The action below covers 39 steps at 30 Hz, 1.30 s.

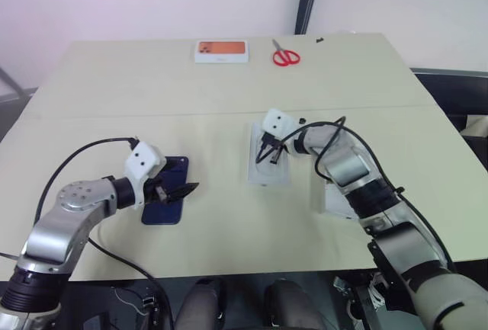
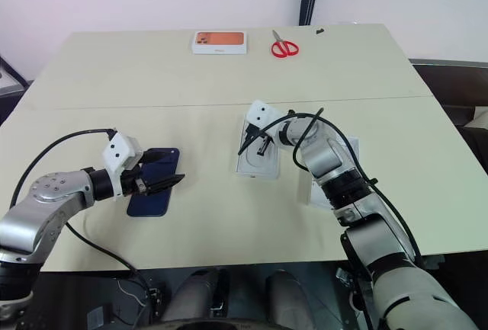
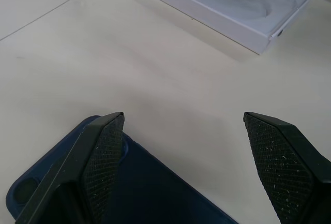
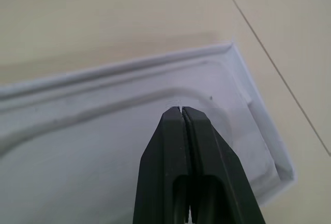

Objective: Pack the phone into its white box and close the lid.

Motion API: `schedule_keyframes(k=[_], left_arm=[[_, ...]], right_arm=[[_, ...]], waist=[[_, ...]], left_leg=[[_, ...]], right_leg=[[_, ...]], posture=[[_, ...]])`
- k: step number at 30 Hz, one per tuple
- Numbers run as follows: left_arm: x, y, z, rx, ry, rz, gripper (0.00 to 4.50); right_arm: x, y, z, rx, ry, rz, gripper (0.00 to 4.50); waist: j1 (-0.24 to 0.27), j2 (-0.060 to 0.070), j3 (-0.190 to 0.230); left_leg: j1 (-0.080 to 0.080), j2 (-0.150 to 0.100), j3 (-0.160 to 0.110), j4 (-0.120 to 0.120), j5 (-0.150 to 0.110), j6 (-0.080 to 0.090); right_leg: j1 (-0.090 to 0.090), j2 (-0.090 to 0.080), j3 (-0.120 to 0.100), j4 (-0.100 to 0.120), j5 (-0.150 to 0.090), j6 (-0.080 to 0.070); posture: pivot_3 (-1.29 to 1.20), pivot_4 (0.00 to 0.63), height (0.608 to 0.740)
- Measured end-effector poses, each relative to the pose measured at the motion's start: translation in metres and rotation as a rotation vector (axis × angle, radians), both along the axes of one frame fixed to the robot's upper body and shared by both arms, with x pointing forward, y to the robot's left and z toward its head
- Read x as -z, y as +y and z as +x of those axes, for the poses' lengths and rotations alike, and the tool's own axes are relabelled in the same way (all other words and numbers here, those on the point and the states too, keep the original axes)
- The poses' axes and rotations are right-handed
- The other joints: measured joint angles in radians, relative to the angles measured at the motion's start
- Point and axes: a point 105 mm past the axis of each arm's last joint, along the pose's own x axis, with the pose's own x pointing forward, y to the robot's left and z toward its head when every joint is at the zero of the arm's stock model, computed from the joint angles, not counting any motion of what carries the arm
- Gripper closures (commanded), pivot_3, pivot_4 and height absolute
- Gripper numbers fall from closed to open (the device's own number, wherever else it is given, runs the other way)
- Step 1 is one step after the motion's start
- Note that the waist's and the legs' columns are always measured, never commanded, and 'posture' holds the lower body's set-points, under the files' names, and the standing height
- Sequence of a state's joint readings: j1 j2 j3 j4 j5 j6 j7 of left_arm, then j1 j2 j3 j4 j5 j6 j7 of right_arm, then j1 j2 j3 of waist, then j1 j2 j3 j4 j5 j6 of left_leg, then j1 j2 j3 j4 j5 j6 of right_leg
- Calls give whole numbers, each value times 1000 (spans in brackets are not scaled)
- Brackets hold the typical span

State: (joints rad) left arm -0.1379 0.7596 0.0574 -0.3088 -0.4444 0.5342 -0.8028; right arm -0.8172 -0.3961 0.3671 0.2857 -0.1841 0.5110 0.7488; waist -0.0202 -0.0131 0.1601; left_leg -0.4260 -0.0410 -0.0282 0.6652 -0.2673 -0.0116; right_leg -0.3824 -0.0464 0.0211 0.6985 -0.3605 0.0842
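- where a seam crosses it, the pale beige surface (image 1: 152, 94) meets pink-white walls, red-handled scissors (image 1: 286, 57) near its far edge.
- left claw (image 1: 183, 190) apart; right claw (image 1: 267, 156) together.

Phone (image 1: 169, 193) partly covered by left gripper (image 1: 183, 190) and wrist housing; in left wrist view cut off at frame edge. White box (image 1: 268, 164) interior partly screened by right gripper (image 1: 267, 156). Lid (image 1: 329, 197) largely hidden beneath right forearm; printed face not discernible. Print on white box with orange picture (image 1: 222, 51) too small to read.
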Motion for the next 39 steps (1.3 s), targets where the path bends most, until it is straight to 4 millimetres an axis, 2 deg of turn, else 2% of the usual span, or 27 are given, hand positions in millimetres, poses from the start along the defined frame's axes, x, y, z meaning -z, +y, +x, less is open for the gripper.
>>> schedule_keyframes(k=[5, 10, 14, 17, 20, 24, 29, 32, 35, 39], left_arm=[[1, -1, -1, 1, 7, 0, 607], [2, -1, -3, 0, 11, 0, 607], [1, 4, -2, -22, 12, -1, 607], [-1, 7, -2, -34, 7, -4, 607], [0, 3, -10, 5, 25, -14, 607], [-7, -15, -24, 135, 20, -13, 607], [-1, -27, -33, 241, 51, 33, 607], [0, -29, -32, 252, 50, 52, 607], [-1, -28, -29, 244, 41, 62, 607], [1, -26, -27, 228, 47, 59, 607]], right_arm=[[10, -2, 1, 1, 2, -47, 4445], [11, -3, -11, -57, 23, -44, 4445], [-6, 0, -35, -192, 34, 20, 4445], [-22, -3, -60, -311, 54, 40, 3628], [-12, -11, -84, -366, 107, 20, 2113], [8, -14, -99, -377, 169, 17, 2113], [17, -16, -98, -334, 168, 2, 2113], [21, -16, -98, -324, 168, -9, 2998], [23, -14, -98, -330, 149, -29, 4462], [23, -15, -99, -348, 129, -45, 4462]], waist=[[1, 0, 0], [1, 0, 0], [3, 0, 0], [6, 0, 0], [6, 0, 0], [5, 0, 0], [5, 0, 0], [7, 0, 0], [7, 0, 0], [6, 0, 0]], left_leg=[[0, 0, 0, 0, 0, 0], [0, 0, 0, 0, 1, -2], [0, 0, 0, 0, -1, 2], [0, 0, 0, 0, -1, 2], [0, 0, -1, 0, -2, 3], [0, 0, -1, 0, -2, 3], [0, 0, -1, 0, -2, 3], [0, 0, -1, 0, -2, 3], [0, 0, 0, 0, -2, 3], [0, 0, -1, 0, -2, 3]], right_leg=[[0, 0, 0, 0, 0, 0], [0, 0, 0, 0, 0, 0], [0, 0, 0, 0, 0, 0], [1, 0, 0, -1, 0, 0], [2, 0, 0, -2, 0, 0], [2, 0, 0, -2, 0, 0], [2, 0, 0, -2, 0, 0], [3, 0, 0, -2, 0, 0], [3, 0, 0, -2, 0, 0], [3, 0, 0, -2, 0, 0]], posture=[[0, 150, 740], [0, 150, 740], [0, 150, 740], [0, 150, 740], [0, 150, 740], [0, 150, 740], [0, 150, 740], [0, 150, 740], [0, 150, 740], [0, 150, 740]])
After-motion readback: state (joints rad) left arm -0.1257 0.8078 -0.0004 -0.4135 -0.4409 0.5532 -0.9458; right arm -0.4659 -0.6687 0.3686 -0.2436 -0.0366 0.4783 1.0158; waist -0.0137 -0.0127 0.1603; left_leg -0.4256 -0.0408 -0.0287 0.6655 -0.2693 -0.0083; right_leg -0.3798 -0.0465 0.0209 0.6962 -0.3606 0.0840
